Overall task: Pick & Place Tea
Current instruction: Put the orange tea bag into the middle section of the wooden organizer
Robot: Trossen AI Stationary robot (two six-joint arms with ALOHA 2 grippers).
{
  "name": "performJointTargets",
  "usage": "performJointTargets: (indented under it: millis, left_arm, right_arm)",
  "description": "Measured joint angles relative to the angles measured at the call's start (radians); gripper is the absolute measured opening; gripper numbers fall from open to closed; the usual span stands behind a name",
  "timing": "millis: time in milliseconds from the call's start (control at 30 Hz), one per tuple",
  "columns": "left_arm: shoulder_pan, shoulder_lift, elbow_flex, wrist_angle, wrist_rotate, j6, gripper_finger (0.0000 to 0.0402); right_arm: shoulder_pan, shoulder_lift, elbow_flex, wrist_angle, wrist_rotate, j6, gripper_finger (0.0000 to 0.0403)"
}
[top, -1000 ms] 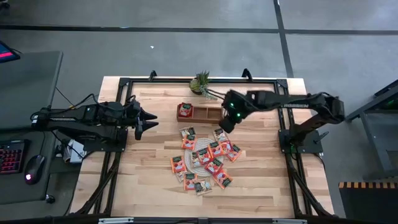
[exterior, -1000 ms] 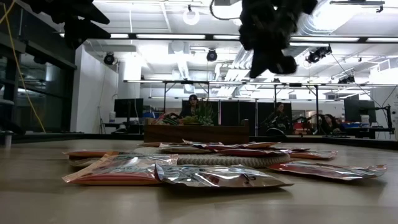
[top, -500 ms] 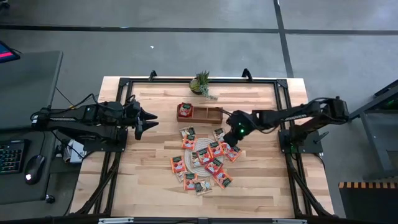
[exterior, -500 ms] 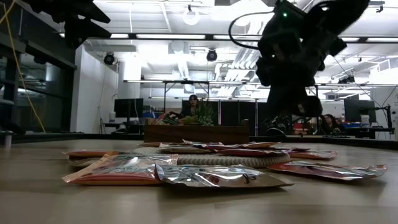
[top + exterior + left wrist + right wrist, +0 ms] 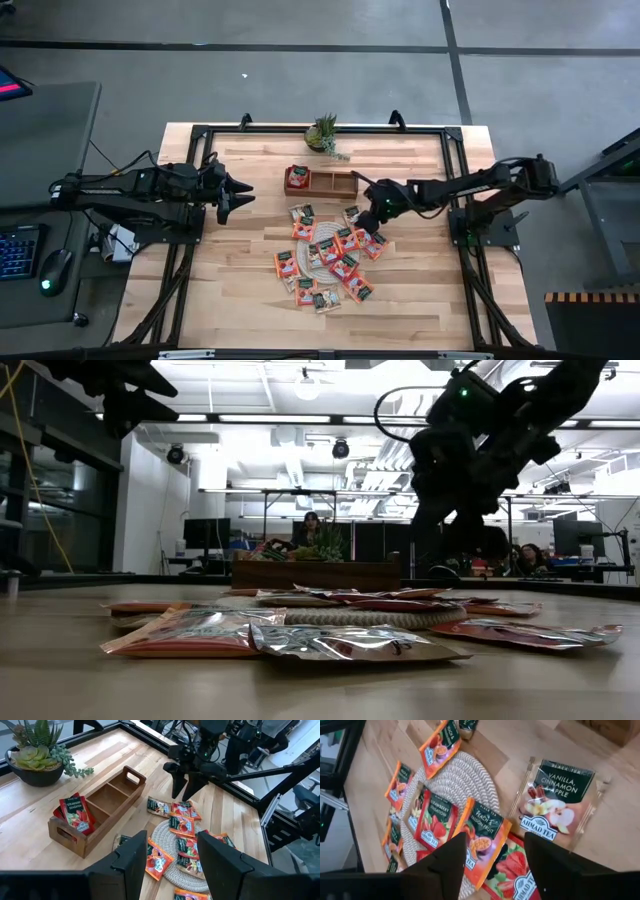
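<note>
While our right gripper (image 5: pixel 366 222) hovers low over the right edge of the tea sachets (image 5: pixel 328 255), its jaws half open and empty, the sachets lie scattered on and around the woven mat (image 5: pixel 176 854) mid-worktop. At least two sit in the wooden tray (image 5: pixel 345 184). Our left gripper (image 5: pixel 240 193) waits left, jaws apart.

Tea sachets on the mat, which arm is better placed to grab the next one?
Right. The right gripper hangs open directly over the tea sachets at the pile's tray-side edge, while the left gripper waits off beside the pile, farther from them.
</note>
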Motion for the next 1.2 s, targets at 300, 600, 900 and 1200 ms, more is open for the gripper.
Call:
performJointTargets:
  millis: [300, 600, 900, 1200]
  left_arm:
    - [0.000, 0.001, 0.000, 0.000, 0.000, 0.000, 0.0172]
    - [0.000, 0.001, 0.000, -0.002, 0.000, -0.002, 0.0172]
    - [0.000, 0.001, 0.000, -0.003, 0.000, 0.000, 0.0172]
    - [0.000, 0.001, 0.000, -0.003, 0.000, 0.001, 0.0172]
  right_arm:
    - [0.003, 0.124, 0.000, 0.118, -0.028, 0.047, 0.0200]
    - [0.003, 0.179, 0.000, 0.152, -0.031, 0.058, 0.0195]
    - [0.003, 0.194, 0.001, 0.180, -0.034, 0.066, 0.0195]
    - [0.005, 0.194, 0.001, 0.177, -0.075, 0.072, 0.0163]
